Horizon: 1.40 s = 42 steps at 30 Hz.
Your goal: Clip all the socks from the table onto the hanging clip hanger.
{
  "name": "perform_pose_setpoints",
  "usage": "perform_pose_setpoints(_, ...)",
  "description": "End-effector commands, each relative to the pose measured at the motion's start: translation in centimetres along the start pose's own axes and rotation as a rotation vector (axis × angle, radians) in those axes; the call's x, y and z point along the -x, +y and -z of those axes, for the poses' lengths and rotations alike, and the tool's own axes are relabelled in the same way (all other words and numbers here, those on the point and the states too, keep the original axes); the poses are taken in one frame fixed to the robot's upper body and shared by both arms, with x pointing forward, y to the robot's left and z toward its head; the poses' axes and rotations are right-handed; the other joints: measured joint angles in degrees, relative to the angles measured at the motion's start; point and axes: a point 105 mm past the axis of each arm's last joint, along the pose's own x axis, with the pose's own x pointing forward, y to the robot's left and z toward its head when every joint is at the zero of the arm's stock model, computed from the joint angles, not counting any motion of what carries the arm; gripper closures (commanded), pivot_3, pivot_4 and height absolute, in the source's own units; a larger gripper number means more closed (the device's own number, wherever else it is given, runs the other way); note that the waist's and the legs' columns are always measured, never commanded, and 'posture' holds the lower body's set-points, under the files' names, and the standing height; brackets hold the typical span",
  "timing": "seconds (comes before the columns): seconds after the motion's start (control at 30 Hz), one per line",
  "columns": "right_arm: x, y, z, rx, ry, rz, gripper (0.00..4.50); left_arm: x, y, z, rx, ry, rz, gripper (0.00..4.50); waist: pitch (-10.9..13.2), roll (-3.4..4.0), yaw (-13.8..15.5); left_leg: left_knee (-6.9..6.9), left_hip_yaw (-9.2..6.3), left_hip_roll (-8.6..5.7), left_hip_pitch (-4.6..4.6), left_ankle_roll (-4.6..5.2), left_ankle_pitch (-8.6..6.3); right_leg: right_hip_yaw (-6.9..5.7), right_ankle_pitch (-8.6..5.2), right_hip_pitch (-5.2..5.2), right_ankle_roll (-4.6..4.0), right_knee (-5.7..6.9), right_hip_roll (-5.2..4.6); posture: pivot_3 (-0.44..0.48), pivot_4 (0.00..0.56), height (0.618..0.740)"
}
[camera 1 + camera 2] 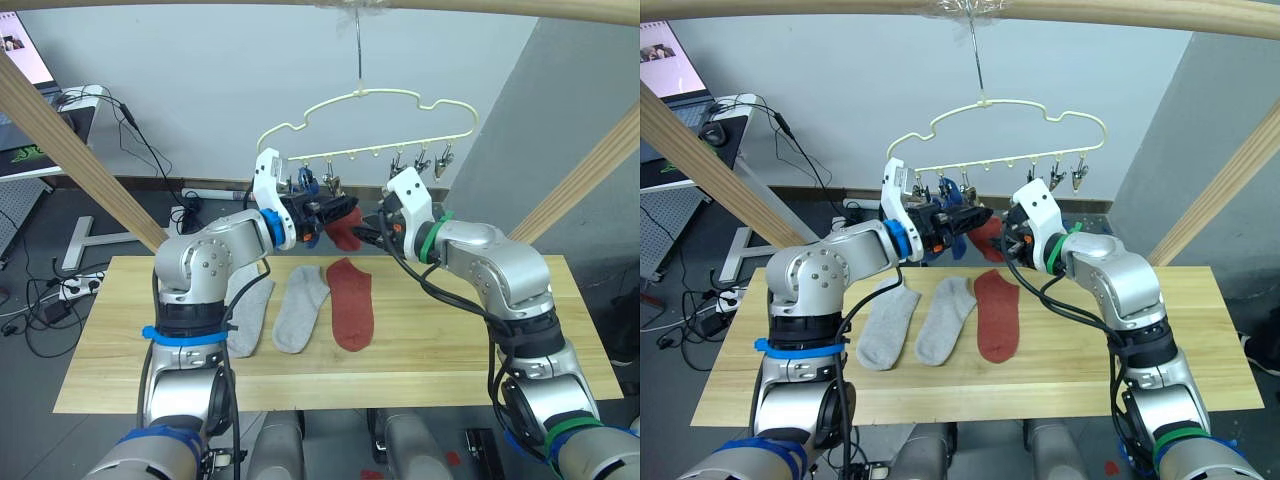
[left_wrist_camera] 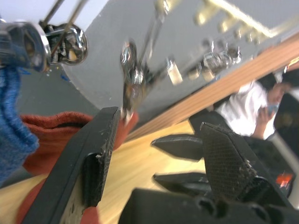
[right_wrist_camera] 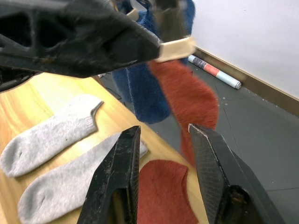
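Note:
The pale-yellow clip hanger (image 1: 380,97) hangs by its hook from the top pole. A blue sock (image 3: 140,93) and a rust red sock (image 3: 191,93) hang from clips at its left end. My left gripper (image 1: 343,210) is open at the red sock's clip (image 2: 133,86), which stands between its fingers by one fingertip. My right gripper (image 1: 368,232) is open just right of the hanging red sock, apart from it. On the table (image 1: 450,350) lie two grey socks (image 1: 250,318) (image 1: 300,310) and a red sock (image 1: 350,305), side by side.
Several bare clips (image 1: 422,160) hang at the hanger's right end. Slanted wooden poles (image 1: 60,140) (image 1: 590,180) stand at both sides of the table. A desk with a laptop (image 1: 30,100) is at far left. A person (image 2: 252,107) sits to the right of the table.

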Motion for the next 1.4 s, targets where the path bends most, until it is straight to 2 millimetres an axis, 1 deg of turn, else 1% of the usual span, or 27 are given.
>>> perform_pose_setpoints(0.03,1.4,0.7,-0.5,0.010,-0.034,0.002,2.82,1.0,-1.5,-0.4,-0.134,-0.023,0.053,1.38,0.0,0.00,0.1,0.00,0.00,0.00,0.00,0.00,0.00,0.00,0.00,0.00,0.00,0.00,0.00,0.029,0.218,0.740)
perform_pose_setpoints(0.13,2.2,0.9,0.3,-0.003,-0.018,0.022,2.82,1.7,-2.0,0.2,-0.207,-0.014,0.079,1.38,0.0,0.00,0.3,0.00,0.00,0.00,0.00,0.00,0.00,0.00,0.00,0.00,0.00,0.00,0.00,0.032,0.218,0.740)
perform_pose_setpoints(0.23,2.8,1.0,0.8,-0.022,-0.012,0.049,2.82,2.1,-2.2,0.2,-0.257,-0.029,0.095,1.38,0.0,0.00,0.3,0.01,0.00,0.00,0.00,0.00,0.00,0.01,0.00,0.00,0.00,0.00,-0.01,0.032,0.218,0.740)
perform_pose_setpoints(0.4,3.9,0.7,1.4,-0.062,-0.010,0.120,2.82,3.3,-1.8,-0.1,-0.336,-0.055,0.105,1.38,0.0,0.00,0.3,0.01,0.01,0.00,0.00,0.00,0.00,0.01,0.00,0.00,-0.01,0.00,0.00,0.032,0.217,0.740)
perform_pose_setpoints(0.57,4.9,-0.2,1.4,-0.117,-0.055,0.254,2.82,4.7,-1.2,-0.9,-0.441,-0.094,0.098,1.38,0.0,0.00,0.3,-0.02,0.01,0.02,0.00,0.00,0.00,0.01,0.00,-0.01,-0.01,-0.01,0.01,0.043,0.214,0.740)
perform_pose_setpoints(0.8,5.6,-0.8,0.5,-0.125,-0.150,0.408,2.82,5.9,-0.5,-1.8,-0.582,-0.126,0.112,1.38,0.0,0.03,0.4,-0.06,0.01,0.02,0.00,0.00,0.00,0.00,-0.01,-0.02,-0.02,-0.04,0.00,0.054,0.209,0.740)
perform_pose_setpoints(0.97,6.0,-0.1,0.2,-0.123,-0.199,0.453,2.82,6.5,0.1,-2.4,-0.606,-0.142,0.126,1.38,0.0,0.05,0.4,-0.11,0.02,0.02,0.00,0.00,0.00,0.01,-0.01,-0.03,-0.02,-0.04,0.00,0.060,0.210,0.740)
perform_pose_setpoints(1.07,6.3,0.7,-0.2,-0.096,-0.228,0.463,2.82,6.6,0.5,-2.5,-0.625,-0.146,0.122,1.38,0.0,0.05,0.4,-0.19,0.02,0.02,0.00,0.01,0.00,0.01,-0.01,-0.09,-0.03,-0.04,0.00,0.059,0.213,0.740)
perform_pose_setpoints(1.13,6.5,0.8,-0.5,-0.071,-0.250,0.489,2.82,6.7,0.6,-2.6,-0.629,-0.151,0.134,1.38,0.0,0.04,0.4,-0.22,0.02,0.03,0.00,0.01,0.00,0.00,-0.01,-0.10,-0.03,-0.04,0.01,0.064,0.214,0.740)
perform_pose_setpoints(1.27,5.9,1.2,-1.6,-0.056,-0.294,0.503,2.82,6.8,0.1,-2.6,-0.641,-0.143,0.179,1.38,0.0,0.04,0.4,-0.22,0.02,0.03,0.00,0.01,0.00,0.00,-0.01,-0.10,-0.03,-0.04,0.01,0.068,0.218,0.740)
perform_pose_setpoints(1.4,5.4,1.0,-2.4,-0.051,-0.320,0.520,2.82,7.0,-0.3,-2.9,-0.672,-0.119,0.215,1.38,0.0,0.04,0.4,-0.24,0.02,0.06,0.00,0.01,0.00,0.00,-0.01,-0.12,-0.04,-0.02,0.03,0.076,0.217,0.740)
